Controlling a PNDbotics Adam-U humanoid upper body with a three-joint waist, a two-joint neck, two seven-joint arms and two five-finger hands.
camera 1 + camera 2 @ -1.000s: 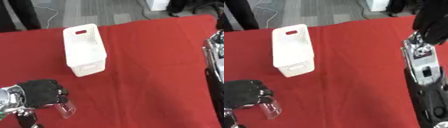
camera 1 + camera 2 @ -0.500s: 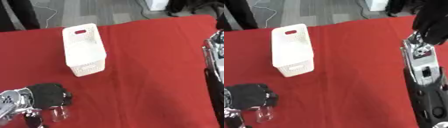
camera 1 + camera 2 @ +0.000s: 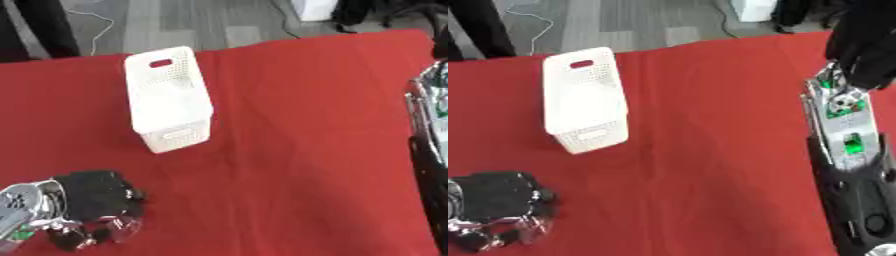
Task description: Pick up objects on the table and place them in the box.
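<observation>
A white perforated box (image 3: 168, 105) stands open-topped on the red tablecloth (image 3: 297, 125), left of centre. My left hand (image 3: 92, 194), black, is at the lower left corner, well in front of the box. Its fingers curl over a small clear cup-like thing (image 3: 121, 231) that lies low at the table's near edge. My right arm (image 3: 846, 150) runs up the right side. Its black hand (image 3: 870, 42) shows at the upper right, far from the box, and its fingers cannot be made out.
Beyond the table's far edge lies grey floor (image 3: 219, 25) with a white cable, and dark legs of people stand at the upper corners. The red cloth between the box and my right arm is bare.
My left hand has come down a little, with the clear thing still at its fingers. The box and my right arm have stayed put.
</observation>
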